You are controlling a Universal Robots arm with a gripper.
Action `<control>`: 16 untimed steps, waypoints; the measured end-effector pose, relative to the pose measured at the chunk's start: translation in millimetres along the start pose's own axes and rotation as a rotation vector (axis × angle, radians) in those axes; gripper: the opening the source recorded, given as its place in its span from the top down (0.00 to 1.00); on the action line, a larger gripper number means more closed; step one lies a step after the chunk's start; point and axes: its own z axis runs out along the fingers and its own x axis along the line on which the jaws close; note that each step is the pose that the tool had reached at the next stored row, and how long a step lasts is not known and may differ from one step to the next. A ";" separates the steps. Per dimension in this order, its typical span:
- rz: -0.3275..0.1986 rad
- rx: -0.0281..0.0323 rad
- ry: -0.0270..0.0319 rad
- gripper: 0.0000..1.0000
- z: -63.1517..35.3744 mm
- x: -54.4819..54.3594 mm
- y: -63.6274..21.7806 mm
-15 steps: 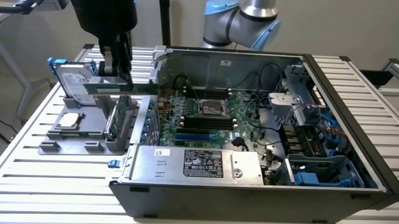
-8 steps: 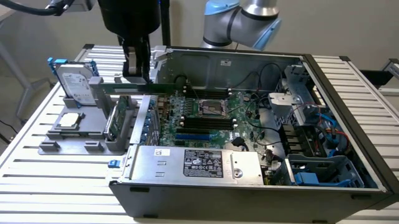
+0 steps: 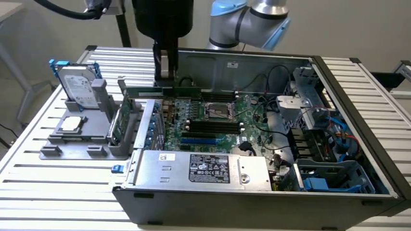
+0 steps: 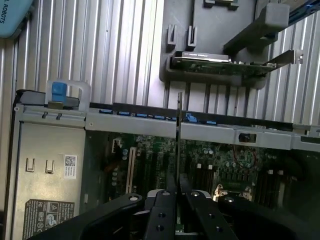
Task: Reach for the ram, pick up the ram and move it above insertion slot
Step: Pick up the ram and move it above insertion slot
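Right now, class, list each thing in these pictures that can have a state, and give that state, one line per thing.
ram: gripped, lifted above the motherboard.
hand: shut on the ram.
computer case: side panel off, inside exposed.
hard drive: standing upright in the grey holder.
expansion card: standing on edge in the holder.

The arm (image 3: 257, 21) has silver tubes, pale blue joint caps and a black cable; the gripper (image 4: 177, 196) has black, screw-studded fingers (image 4: 162, 217).
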 end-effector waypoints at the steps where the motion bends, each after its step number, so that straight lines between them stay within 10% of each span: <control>1: 0.000 0.0002 -0.0002 0.86 0.6 0.4 -4.5; 16: 0.000 -0.0004 0.0048 0.86 11.4 -10.4 -70.7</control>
